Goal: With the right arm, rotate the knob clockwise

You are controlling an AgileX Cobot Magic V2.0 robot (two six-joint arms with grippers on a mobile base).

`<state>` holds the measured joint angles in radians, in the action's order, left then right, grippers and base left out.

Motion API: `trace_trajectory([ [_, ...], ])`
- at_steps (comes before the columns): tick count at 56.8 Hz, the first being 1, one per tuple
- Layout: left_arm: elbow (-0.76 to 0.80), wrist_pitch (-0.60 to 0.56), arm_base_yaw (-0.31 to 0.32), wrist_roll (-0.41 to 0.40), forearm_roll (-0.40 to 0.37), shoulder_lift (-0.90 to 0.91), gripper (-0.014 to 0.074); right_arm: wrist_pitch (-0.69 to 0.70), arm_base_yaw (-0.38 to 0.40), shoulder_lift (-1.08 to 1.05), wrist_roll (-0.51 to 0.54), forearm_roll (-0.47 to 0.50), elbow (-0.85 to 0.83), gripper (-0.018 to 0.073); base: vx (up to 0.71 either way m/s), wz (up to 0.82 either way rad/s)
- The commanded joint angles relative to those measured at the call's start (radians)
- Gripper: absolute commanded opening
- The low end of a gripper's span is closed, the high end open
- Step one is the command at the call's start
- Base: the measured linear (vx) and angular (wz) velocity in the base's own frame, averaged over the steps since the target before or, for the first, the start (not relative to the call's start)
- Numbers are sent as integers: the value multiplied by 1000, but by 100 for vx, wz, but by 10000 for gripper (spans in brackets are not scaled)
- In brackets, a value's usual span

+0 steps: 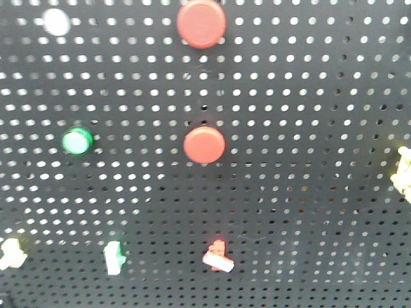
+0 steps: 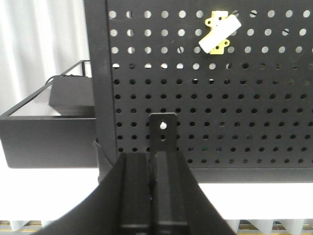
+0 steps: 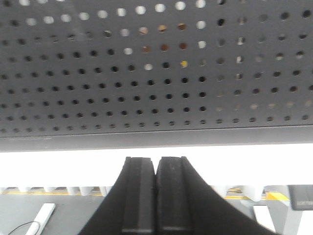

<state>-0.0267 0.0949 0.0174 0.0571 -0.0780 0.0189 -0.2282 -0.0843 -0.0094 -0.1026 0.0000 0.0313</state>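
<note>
Front view
Pegboard (image 1: 308,212): black and perforated, fills the frame.
Buttons: white button (image 1: 56,21) top left; big red button (image 1: 201,24) top centre; green button (image 1: 77,141) mid left; red button (image 1: 204,144) in the middle.
Knobs: pale knob (image 1: 11,252), green knob (image 1: 114,258) and red knob (image 1: 218,256) in a low row; yellow knob (image 1: 403,170) at the right edge.
Task knob: I cannot tell which of these 4 it is.

Left wrist view
Left gripper (image 2: 150,161): fingers pressed together, holding nothing, near the board's left edge.
Yellow-and-white knob (image 2: 218,32): high on the board, tilted, well apart from the gripper.
Bracket (image 2: 163,132): black, just above the fingertips.
Tray (image 2: 44,127): black, left of the board.

Right wrist view
Right gripper (image 3: 156,166): fingers closed against each other, empty, below the board's bottom edge.
Knob: none in this view.
</note>
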Motion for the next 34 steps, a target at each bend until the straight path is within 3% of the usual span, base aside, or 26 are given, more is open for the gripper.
trace_trajectory([
  [1, -11, -85, 6, -5, -4, 10, -6, 84, 7, -13, 7, -6, 5, -8, -3, 4],
  [34, -11, -85, 6, -5, -4, 10, -6, 84, 7, -13, 7, -6, 5, -8, 0, -6],
])
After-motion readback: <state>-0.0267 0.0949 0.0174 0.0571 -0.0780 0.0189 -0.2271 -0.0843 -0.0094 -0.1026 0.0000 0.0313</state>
